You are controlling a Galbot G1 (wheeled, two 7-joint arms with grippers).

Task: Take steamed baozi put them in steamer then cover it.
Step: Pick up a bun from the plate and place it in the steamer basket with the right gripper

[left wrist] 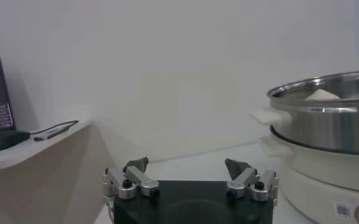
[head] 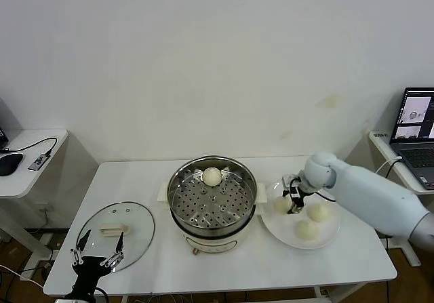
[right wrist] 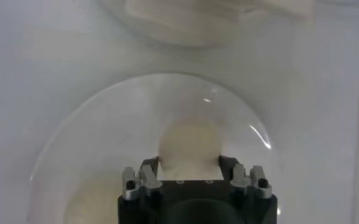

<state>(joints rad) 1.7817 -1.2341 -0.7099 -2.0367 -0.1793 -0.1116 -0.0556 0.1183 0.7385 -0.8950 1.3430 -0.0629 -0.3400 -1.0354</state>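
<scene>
Head view: right gripper (head: 287, 204) clamped on baozi (head: 281, 205) at plate (head: 325, 238) edge nearest steamer (head: 212, 198).

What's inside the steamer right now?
One bun sits on the steamer's perforated tray, near the back rim. The rest of the tray shows bare holes; below the tray is hidden.

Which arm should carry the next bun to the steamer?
Right. The right gripper is already down on the plate, its jaws around a baozi, beside the steamer. The left gripper is open by the glass cover, far from the buns.
</scene>
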